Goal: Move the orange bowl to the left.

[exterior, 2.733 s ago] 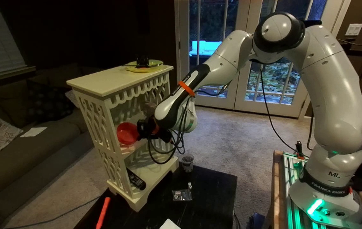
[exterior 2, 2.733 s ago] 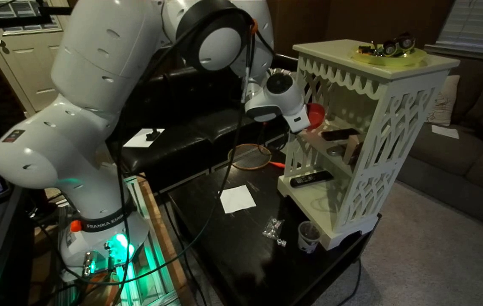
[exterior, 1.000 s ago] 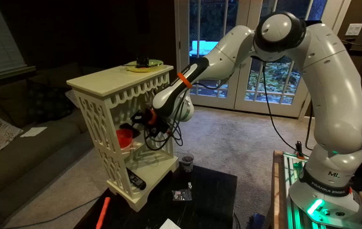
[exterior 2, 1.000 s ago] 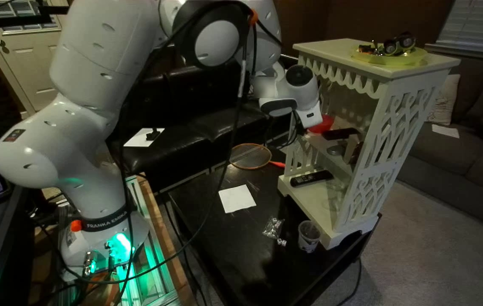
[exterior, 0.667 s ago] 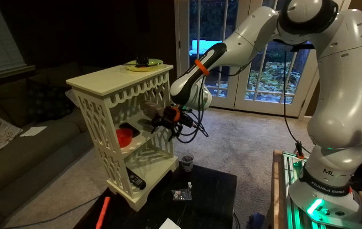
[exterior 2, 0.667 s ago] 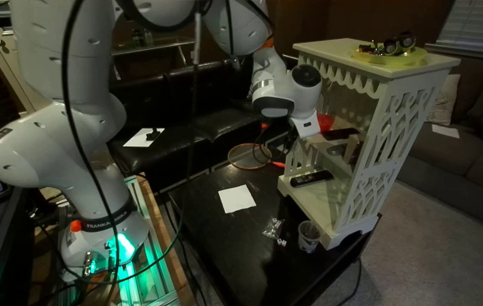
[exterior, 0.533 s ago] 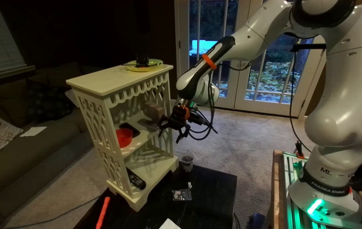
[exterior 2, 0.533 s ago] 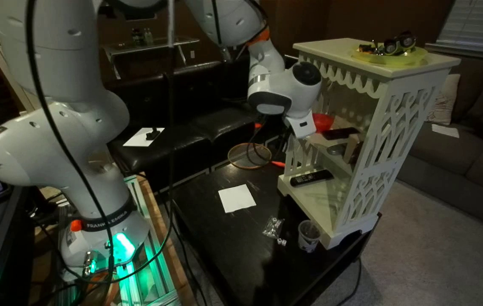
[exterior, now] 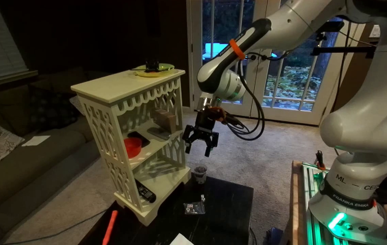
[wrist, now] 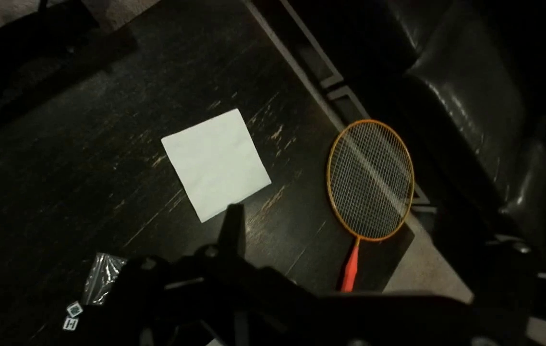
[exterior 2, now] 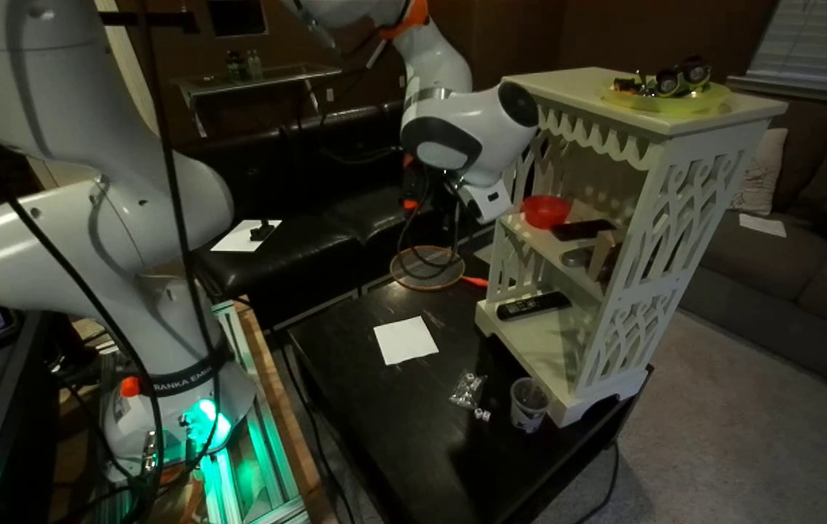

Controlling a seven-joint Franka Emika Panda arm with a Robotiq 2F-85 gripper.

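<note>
The orange bowl (exterior: 133,147), small and red-orange, stands upright on the middle shelf of the cream lattice rack (exterior: 125,87), close to the side panel at one end. In an exterior view the same bowl (exterior 2: 546,211) shows beside a dark phone. My gripper (exterior: 197,151) hangs outside the rack, pointing down, fingers spread with nothing between them. It is well apart from the bowl. In the wrist view one black finger (wrist: 232,230) stands out against the table; the bowl is out of that view.
On the middle shelf lie a phone (exterior 2: 582,229) and a brown box (exterior: 164,119). A remote (exterior: 145,191) lies on the bottom shelf. The black table holds a plastic cup (exterior 2: 529,405), a small bag (exterior 2: 468,390), white paper (wrist: 216,163) and a racket (wrist: 371,180).
Earlier the bowl was tilted at my gripper; now it rests level on the shelf, released. My gripper has backed out of the rack and turned to point downward.
</note>
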